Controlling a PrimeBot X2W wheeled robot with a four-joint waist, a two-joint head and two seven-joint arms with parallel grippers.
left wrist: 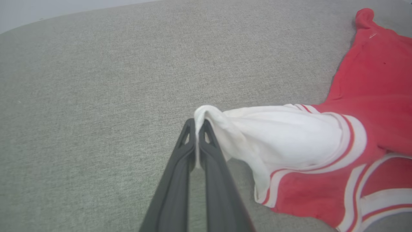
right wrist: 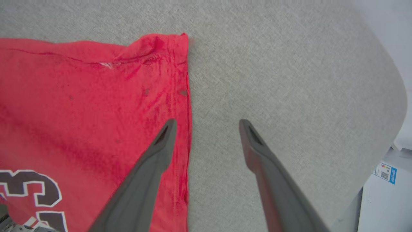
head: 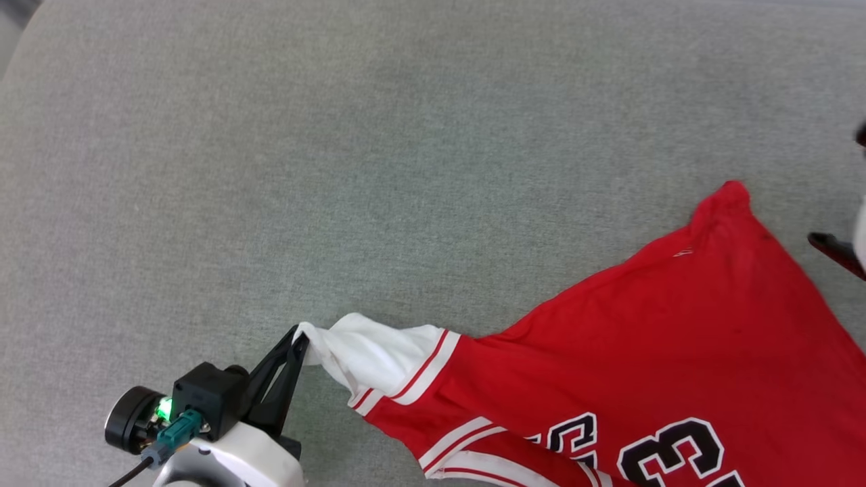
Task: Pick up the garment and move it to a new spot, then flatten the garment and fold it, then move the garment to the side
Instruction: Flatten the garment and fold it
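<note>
The garment point(head: 663, 331), a red jersey with white sleeves, striped trim and a black number, lies spread over the lower right of the grey surface. My left gripper point(head: 298, 341) is shut on the tip of its white sleeve point(left wrist: 276, 135), pinched between the two dark fingers point(left wrist: 197, 141). My right gripper point(right wrist: 207, 125) stands open above the garment's red side edge point(right wrist: 185, 106), one finger over the cloth, the other over bare grey fabric. Part of that gripper shows at the right edge of the head view point(head: 835, 247).
The grey fabric surface point(head: 338, 169) stretches wide to the left and back. Its rounded edge point(right wrist: 397, 106) runs at the right in the right wrist view, with a pale floor and a white box with a blue label point(right wrist: 384, 172) beyond it.
</note>
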